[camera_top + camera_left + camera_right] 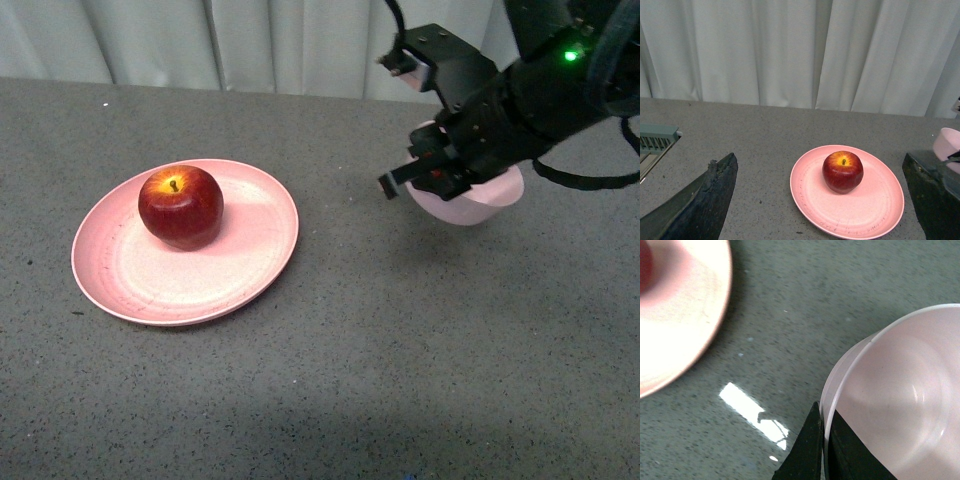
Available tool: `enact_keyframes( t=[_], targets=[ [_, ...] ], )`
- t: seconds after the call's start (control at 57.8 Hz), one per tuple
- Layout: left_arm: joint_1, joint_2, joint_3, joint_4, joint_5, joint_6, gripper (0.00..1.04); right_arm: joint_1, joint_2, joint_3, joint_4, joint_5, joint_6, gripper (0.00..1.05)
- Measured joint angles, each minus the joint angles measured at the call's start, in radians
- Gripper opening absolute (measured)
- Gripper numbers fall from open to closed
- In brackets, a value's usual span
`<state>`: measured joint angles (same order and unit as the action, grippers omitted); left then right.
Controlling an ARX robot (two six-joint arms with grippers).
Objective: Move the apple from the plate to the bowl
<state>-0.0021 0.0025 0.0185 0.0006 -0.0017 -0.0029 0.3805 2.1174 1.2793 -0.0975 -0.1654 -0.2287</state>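
A pale curtain [250,40] is hanging behind the grey speckled table [330,390]. In the left wrist view, a grey-green slatted fixture [657,137] is showing well apart from the plate [120,285]. The apple [181,205] is sitting stem-up on the plate, off its centre toward the far left. The bowl [470,208] is held up to the right of the plate, apart from it.

The right gripper [425,170] is pinching the bowl's rim on the side facing the plate, one finger inside the wall and one outside, well apart from the apple. The left gripper [820,159] is hanging on the near side of the plate with its fingers spread wide, holding nothing.

The right arm is covering the bowl's far half. The bowl is held up off the table.
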Motion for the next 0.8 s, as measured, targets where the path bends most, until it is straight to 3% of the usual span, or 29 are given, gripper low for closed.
enact_keyframes(
  t=[0.294, 0.796],
  targets=[
    [0.000, 0.000, 0.000, 0.000, 0.000, 0.000, 0.98, 0.087, 0.120, 0.108, -0.065, -0.052, 0.035, 0.01],
    [0.000, 0.000, 0.000, 0.000, 0.000, 0.000, 0.98, 0.131, 0.146, 0.145, -0.095, -0.094, 0.066, 0.01]
  ],
)
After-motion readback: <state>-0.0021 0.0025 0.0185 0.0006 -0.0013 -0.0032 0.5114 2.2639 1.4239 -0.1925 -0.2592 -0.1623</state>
